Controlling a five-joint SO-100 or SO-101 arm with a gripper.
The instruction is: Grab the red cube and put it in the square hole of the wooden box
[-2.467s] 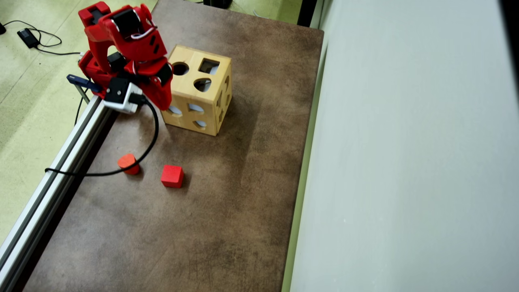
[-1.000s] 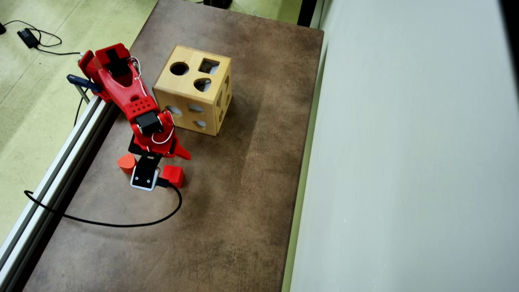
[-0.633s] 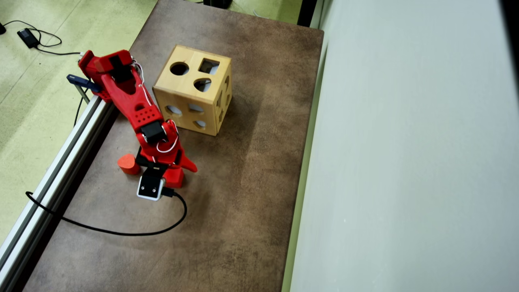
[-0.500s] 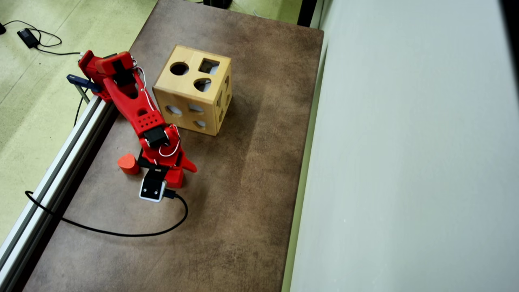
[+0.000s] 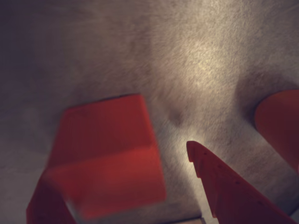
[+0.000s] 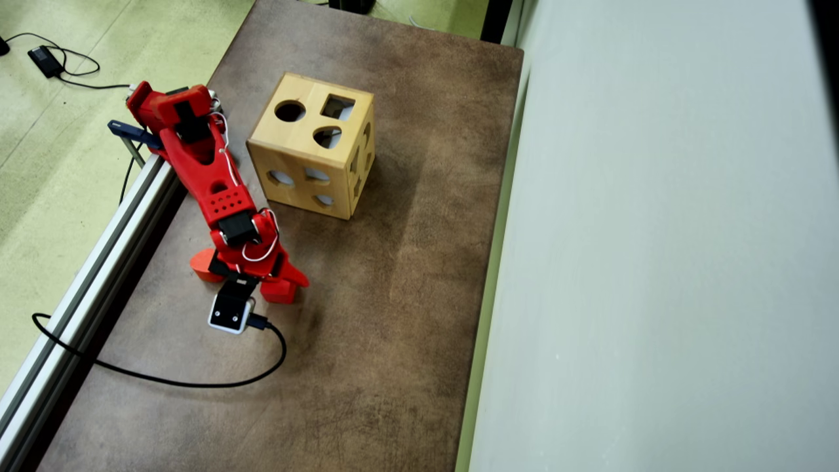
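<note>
Brown bench, left-center of the overhead view: tool [image 6: 278, 288] spread wide around the red cube [image 5: 105, 156], not gripping yet, so lifting it to the wooden box [image 6: 311, 147]'s square hole [image 6: 337, 107] remains.

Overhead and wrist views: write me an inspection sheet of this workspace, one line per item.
Surface: brown table, worn and mottled.
Job's things: red cube on the table between the fingers; wooden box upright, square hole on its top face, empty.
Clutter: orange-red block beside the arm, partly hidden.
Gripper: gripper low over the cube, jaws apart, one finger clear of it; not closed on it.
Cables: black cable loops from the wrist camera across the table; another on the floor.
Surroundings: metal rail along the table edge, green floor, pale wall.
</note>
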